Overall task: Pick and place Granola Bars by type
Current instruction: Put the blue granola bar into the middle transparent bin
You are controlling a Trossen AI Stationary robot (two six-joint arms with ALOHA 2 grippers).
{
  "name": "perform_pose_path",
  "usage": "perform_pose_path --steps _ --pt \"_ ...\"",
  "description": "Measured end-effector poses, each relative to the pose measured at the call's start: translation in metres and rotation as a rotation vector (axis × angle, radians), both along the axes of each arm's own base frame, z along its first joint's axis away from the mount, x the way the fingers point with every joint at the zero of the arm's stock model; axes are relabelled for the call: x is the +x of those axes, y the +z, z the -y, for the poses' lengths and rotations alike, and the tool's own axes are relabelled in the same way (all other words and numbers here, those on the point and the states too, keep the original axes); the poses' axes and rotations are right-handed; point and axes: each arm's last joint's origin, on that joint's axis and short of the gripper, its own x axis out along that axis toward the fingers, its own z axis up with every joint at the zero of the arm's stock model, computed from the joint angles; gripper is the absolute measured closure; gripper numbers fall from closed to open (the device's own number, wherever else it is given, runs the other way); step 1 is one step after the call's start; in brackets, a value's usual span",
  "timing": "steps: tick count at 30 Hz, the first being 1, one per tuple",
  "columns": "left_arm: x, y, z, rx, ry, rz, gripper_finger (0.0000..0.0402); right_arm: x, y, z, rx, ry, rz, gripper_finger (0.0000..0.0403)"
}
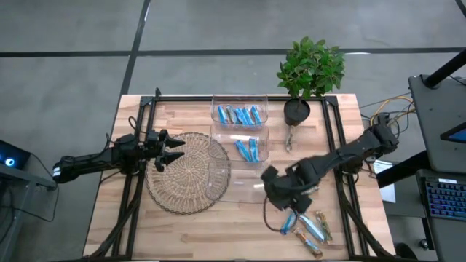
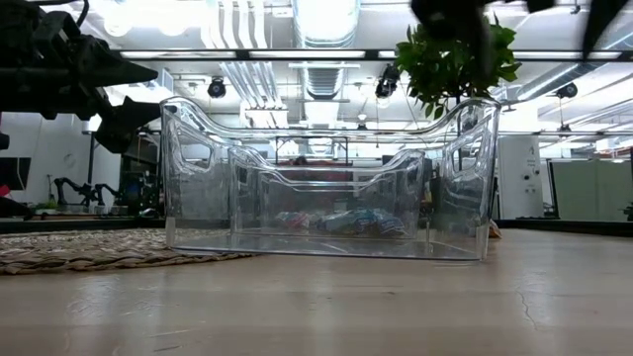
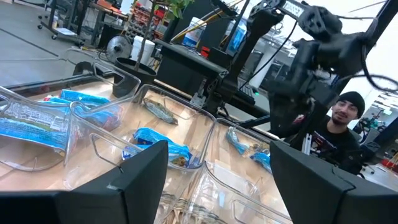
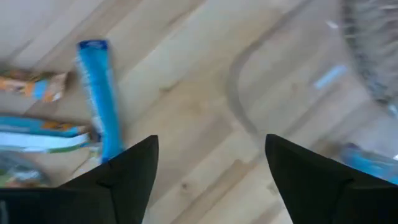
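Loose granola bars (image 1: 304, 227), blue and tan, lie on the table near its front right; a blue bar (image 4: 99, 93) and tan ones (image 4: 37, 87) show in the right wrist view. My right gripper (image 1: 280, 195) is open and empty, pointing down, between these bars and the near clear bin (image 1: 240, 185); its fingers (image 4: 124, 174) touch nothing. The far bin (image 1: 239, 114) holds several bars and the middle bin (image 1: 248, 149) holds blue bars. My left gripper (image 1: 175, 151) is open and empty above the woven mat (image 1: 186, 175), facing the bins (image 3: 155, 140).
A potted plant (image 1: 298, 109) stands at the back right, with one silvery-green bar (image 1: 290, 138) on the table beside it. The round woven mat partly lies under the near bin. A person (image 3: 342, 124) sits beyond the table's right side. Bare wood shows at the front left.
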Motion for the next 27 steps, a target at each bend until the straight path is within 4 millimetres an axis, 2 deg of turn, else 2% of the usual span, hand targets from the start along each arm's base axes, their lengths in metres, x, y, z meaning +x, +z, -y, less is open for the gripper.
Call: perform_pose_path --steps 7,11,19,27 --pt "0.0 0.0 0.0 0.0 0.0 0.001 0.014 -0.023 -0.021 -0.029 -0.02 0.095 -0.049 0.0106" --pt "0.0 0.0 0.0 0.0 0.0 0.0 0.014 -0.027 -0.034 -0.04 -0.002 0.093 -0.035 0.0106" --pt "0.0 0.0 0.0 0.0 0.0 0.0 0.014 -0.035 -0.056 -0.046 0.039 -0.013 -0.042 0.0115" --pt "0.0 0.0 0.0 0.0 0.0 0.0 0.014 -0.048 -0.076 -0.049 0.033 -0.003 -0.075 0.0105"
